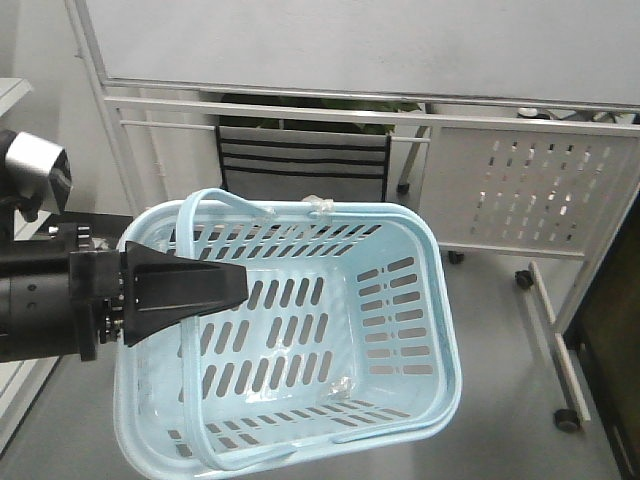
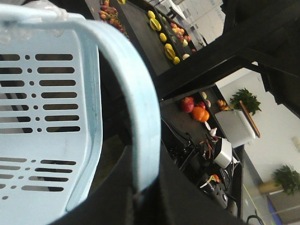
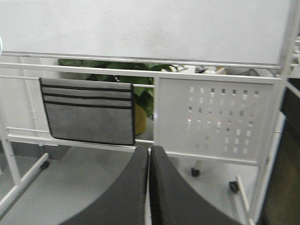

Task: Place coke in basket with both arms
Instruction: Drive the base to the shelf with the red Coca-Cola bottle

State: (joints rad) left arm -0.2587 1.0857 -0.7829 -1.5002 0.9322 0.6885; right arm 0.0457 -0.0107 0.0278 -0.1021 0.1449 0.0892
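The light blue basket hangs tilted in mid-air above the grey floor, and its inside holds no bottle. My left gripper reaches in from the left over the basket's left rim. In the left wrist view the left gripper is shut on the basket's pale-blue handle, which runs down between the jaws, with the slotted basket wall beside it. My right gripper is shut and empty, pointing at the whiteboard stand, and it does not show in the front view. The coke is out of view.
A wheeled whiteboard stand with a perforated panel and a grey pocket organiser stands ahead, with a plant behind it. In the left wrist view, dark shelves hold fruit and cables. A dark object stands at the right edge.
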